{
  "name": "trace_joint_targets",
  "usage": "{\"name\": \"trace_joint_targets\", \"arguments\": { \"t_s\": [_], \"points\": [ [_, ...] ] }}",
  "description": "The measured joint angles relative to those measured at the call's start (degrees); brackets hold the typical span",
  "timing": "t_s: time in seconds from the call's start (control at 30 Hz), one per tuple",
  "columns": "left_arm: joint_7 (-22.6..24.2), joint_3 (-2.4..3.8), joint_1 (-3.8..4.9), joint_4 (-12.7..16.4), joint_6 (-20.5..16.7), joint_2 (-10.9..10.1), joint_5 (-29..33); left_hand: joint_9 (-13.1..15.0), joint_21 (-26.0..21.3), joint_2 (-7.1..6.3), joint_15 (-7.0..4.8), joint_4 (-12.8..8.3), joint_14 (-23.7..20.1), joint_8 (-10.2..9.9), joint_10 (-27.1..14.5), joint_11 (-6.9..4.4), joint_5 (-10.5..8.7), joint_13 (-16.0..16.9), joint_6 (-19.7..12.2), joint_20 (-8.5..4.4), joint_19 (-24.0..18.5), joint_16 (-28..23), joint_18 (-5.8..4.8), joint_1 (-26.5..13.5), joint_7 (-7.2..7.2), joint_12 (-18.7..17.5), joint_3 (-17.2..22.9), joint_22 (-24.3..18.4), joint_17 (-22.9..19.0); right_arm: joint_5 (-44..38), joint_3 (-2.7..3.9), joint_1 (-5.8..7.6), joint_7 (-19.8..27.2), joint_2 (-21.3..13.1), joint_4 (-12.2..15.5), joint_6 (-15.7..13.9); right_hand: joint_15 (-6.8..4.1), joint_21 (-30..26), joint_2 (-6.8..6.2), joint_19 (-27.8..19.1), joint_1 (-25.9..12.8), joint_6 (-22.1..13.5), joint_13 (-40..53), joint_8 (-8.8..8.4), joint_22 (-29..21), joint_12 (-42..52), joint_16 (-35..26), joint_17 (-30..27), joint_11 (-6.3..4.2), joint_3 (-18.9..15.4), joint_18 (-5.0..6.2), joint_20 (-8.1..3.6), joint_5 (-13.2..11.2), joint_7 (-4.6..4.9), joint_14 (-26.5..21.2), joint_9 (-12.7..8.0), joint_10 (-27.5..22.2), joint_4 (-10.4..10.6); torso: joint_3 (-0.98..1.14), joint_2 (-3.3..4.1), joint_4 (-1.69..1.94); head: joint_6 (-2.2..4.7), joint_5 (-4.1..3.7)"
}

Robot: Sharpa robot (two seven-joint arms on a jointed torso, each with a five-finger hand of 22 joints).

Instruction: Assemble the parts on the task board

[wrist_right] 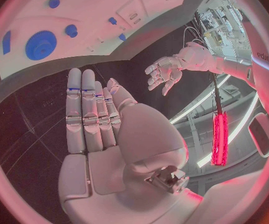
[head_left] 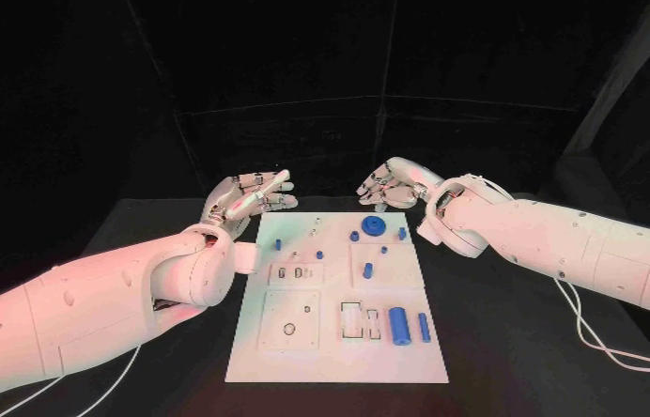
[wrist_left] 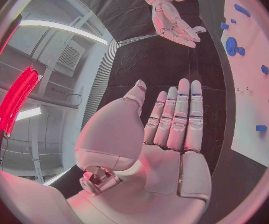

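While nothing is held yet, left hand [head_left: 248, 198] hovers off the task board's [head_left: 339, 365] far-left corner, fingers straight and empty. Board sits mid-table with blue parts spread out: gear [head_left: 373, 224] at the far edge, long cylinder [head_left: 400, 325] near the front. Right hand [head_left: 394, 184] hangs past the far-right corner, fingers loosely apart, empty; probably staged clear before first pick.

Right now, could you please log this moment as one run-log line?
left hand: open, beyond board's far-left corner | right hand: open, beyond far edge | task board: blue parts untouched | blue gear: on board
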Motion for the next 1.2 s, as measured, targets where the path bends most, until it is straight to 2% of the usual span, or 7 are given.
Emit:
{"name": "trace_joint_targets", "arguments": {
  "t_s": [0.1, 0.17, 0.23, 0.37, 0.63, 0.87, 1.2],
  "points": [
    [-0.05, 0.00, 0.05, 0.77, 0.45, -0.51, -0.42, -0.14, -0.13, 0.00, 0.00, -0.15, 0.00, -0.41, 0.00, 0.00, 0.00, -0.12, 0.00, 0.03, 0.12, -0.16, 0.00, 0.00, 0.00, -0.40, -0.15, -0.14, 0.13, -5.49, 0.15, 0.15, -2.00, 0.38, 0.04, 0.32, -0.73, 3.14, -0.71, 2.00, -0.72, 0.46, 0.06, -0.87, 1.73, -1.05, 2.23, 2.22, -0.40, 0.57, -0.01, -0.82, -0.15, -0.07, 3.22, 0.00, 0.81, -0.57, 0.01, 0.49, 0.11, 0.10, -0.05],
    [-0.08, 0.01, 0.08, 1.01, 0.69, -0.77, -0.66, -0.18, -0.30, 0.00, 0.00, -0.25, 0.00, -0.41, 0.00, 0.00, 0.00, -0.16, 0.00, 0.03, 0.12, -0.31, 0.00, 0.00, 0.00, -0.59, -0.25, -0.21, 0.18, -9.05, 0.20, 0.26, -3.33, 0.72, 0.12, 0.70, -1.52, 9.60, -2.17, 4.64, -2.18, 0.95, 0.04, -2.87, 5.52, -3.56, 7.76, 7.55, -0.49, 2.00, -0.02, -2.01, -0.15, -0.20, 5.74, -0.05, 0.84, -1.61, 0.03, 0.82, 0.18, 0.13, -0.14],
    [-0.11, 0.01, 0.09, 1.15, 0.87, -0.98, -0.83, -0.22, -0.30, 0.00, 0.00, -0.33, 0.00, -0.41, 0.00, 0.00, 0.00, -0.21, 0.00, 0.22, 0.32, -0.31, -0.01, 0.00, 0.00, -0.60, -0.33, -0.29, 0.23, -11.88, 0.22, 0.29, -4.45, 1.06, 0.13, 1.13, -1.66, 12.29, -2.85, 5.02, -2.86, 0.72, 0.00, -3.59, 7.15, -3.97, 10.73, 10.05, -0.35, 2.47, -0.01, -2.21, -0.37, -0.17, 6.15, -0.10, -1.20, -1.95, 0.04, 1.07, 0.25, 0.13, -0.23],
    [-0.18, 0.03, 0.12, 1.39, 1.26, -1.29, -1.12, -0.22, -0.54, 0.00, 0.00, -0.32, 0.00, -0.69, -0.22, 0.22, 0.00, -0.26, 0.00, 0.06, 0.48, -0.68, -0.01, 0.00, 0.00, -0.60, -0.32, -0.39, 0.30, -17.28, 0.27, 0.34, -6.69, 1.66, 0.20, 2.40, -1.46, 18.48, -3.80, 5.02, -3.81, -2.06, 0.04, -3.74, 12.69, -3.97, 16.30, 14.77, -0.07, 3.58, -0.01, -2.21, -0.37, -0.23, 6.35, -0.12, -4.26, -2.10, 0.07, 1.70, 0.43, 0.10, -0.69],
    [-0.36, 0.03, 0.12, 1.82, 1.88, -1.52, -1.41, -0.28, -0.54, 0.00, 0.00, -0.47, 0.00, -0.69, -0.22, 0.22, 0.00, -0.26, -0.01, 0.06, 0.48, -0.68, -0.01, 0.00, 0.00, -0.89, -0.47, -0.43, 0.32, -23.55, 0.29, 0.37, -9.27, 2.28, 0.14, 5.37, -1.41, 28.37, -4.80, 3.93, -4.07, -2.40, 0.23, -3.74, 22.94, -3.68, 25.43, 23.99, 0.32, 5.74, -0.02, -1.19, -0.37, -0.04, 6.40, -0.08, -5.69, -1.65, 0.05, 2.48, 0.80, -0.01, -1.07],
    [-0.55, 0.05, 0.11, 2.74, 2.35, -1.61, -1.37, -0.39, -1.33, 0.00, 0.00, -0.70, -0.01, -1.35, -0.63, 0.63, 0.00, -0.54, -0.54, 0.26, 0.69, -1.14, -0.01, 0.00, 0.52, -1.51, -0.71, -0.86, 0.69, -25.75, 0.29, 0.37, -10.19, 2.87, -0.25, 7.79, -1.04, 31.66, -5.47, 3.45, -4.12, -2.24, 0.23, -3.74, 26.32, -3.40, 28.58, 27.37, 0.44, 6.68, -0.02, -1.07, -0.37, 0.12, 6.34, 0.03, -5.81, -1.11, 0.13, 3.09, 0.93, 0.02, -1.19],
    [-0.75, 0.05, 0.11, 3.88, 2.93, -1.69, -0.77, -0.38, -1.33, 0.00, 0.00, -0.86, -0.01, -1.59, -0.84, 0.83, -0.01, -0.65, -0.54, 0.08, 0.87, -1.37, -0.02, 0.00, 0.52, -1.72, -0.86, -0.94, 0.83, -26.89, 0.26, 0.37, -10.55, 4.01, -1.16, 10.36, -0.83, 32.92, -5.47, 3.24, -4.12, -1.70, 0.22, -3.74, 27.80, -3.40, 29.94, 28.74, 0.73, 7.20, -0.02, -0.86, -0.36, 0.23, 6.14, 0.02, -6.09, -0.85, 0.16, 3.71, 1.21, -0.01, -1.29]
  ]
}}
